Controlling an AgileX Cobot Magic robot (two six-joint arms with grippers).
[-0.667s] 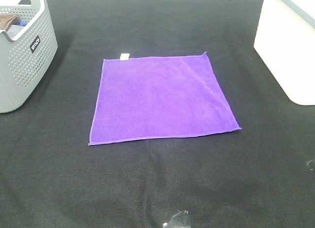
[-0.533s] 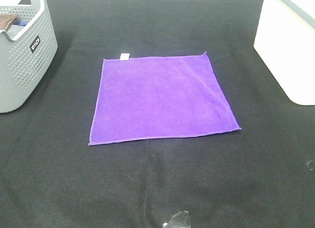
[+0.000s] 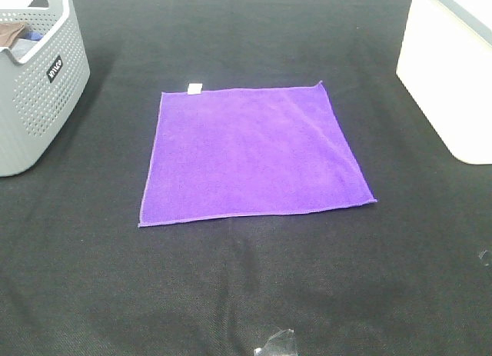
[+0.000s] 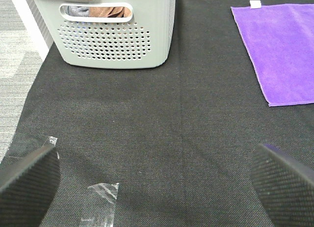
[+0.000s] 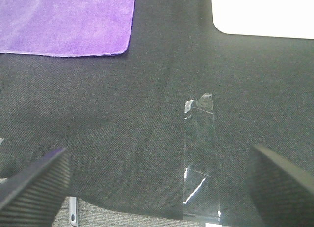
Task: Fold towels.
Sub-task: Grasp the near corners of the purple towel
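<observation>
The purple towel (image 3: 250, 152) lies flat and unfolded in the middle of the black table, with its small white tag (image 3: 195, 87) on the far edge. It also shows in the left wrist view (image 4: 282, 48) and in the right wrist view (image 5: 66, 21). Neither arm shows in the high view. My left gripper (image 4: 157, 180) is open and empty, over bare cloth near the table's front left, well apart from the towel. My right gripper (image 5: 157, 180) is open and empty near the table's front edge, apart from the towel.
A grey perforated basket (image 3: 42, 87) with brown and blue cloths stands at the back left, also in the left wrist view (image 4: 117, 36). A white bin (image 3: 450, 71) stands at the back right. Clear tape strips (image 5: 198, 138) stick to the black cover.
</observation>
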